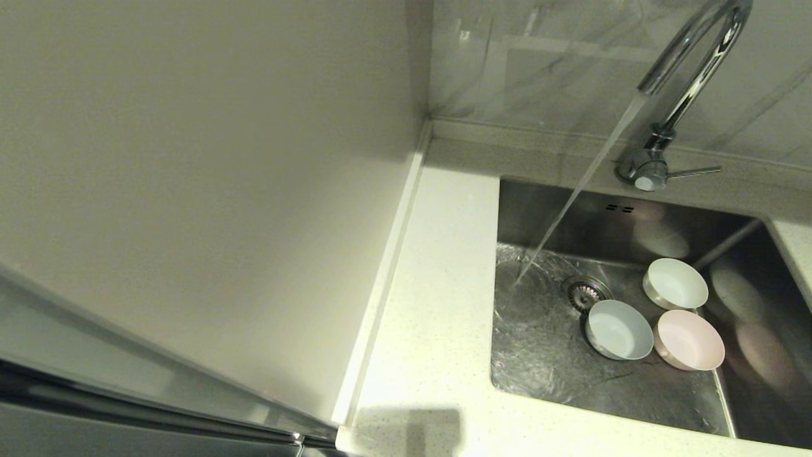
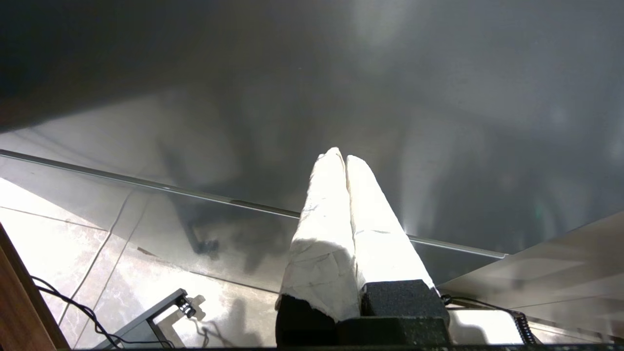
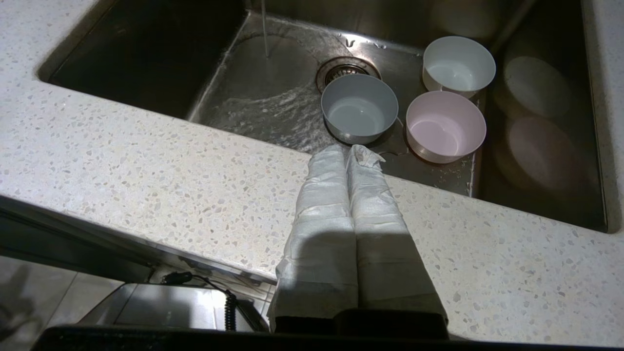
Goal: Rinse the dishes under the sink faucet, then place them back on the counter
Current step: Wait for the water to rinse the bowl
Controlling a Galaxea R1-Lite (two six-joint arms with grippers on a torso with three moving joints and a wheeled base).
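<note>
Water is running from the faucet and hits the sink floor just beside the drain, on the side away from the bowls. All three bowls sit upright in the basin, clustered together: the blue-grey bowl right next to the drain, the pink bowl just beside it, and the white bowl behind those two, nearer the back wall.

Only the head view shows the faucet itself, with its thin lever sticking out to the side, plus the counter running along the wall. Neither arm shows up there at all.

The right wrist view fills that in. The right gripper hangs over the counter's front strip, cloth-wrapped fingers pressed together with nothing between them. The blue-grey bowl is just past its tips, down in the sink, with the pink one a bit off to the side of it and the white one farther out. Both blue-grey and pink look like they've got some water pooled inside.

The left wrist view shows none of the sink stuff. The left gripper is closed too, holding nothing, pointed at a dark glossy panel with pale floor tile below it.
</note>
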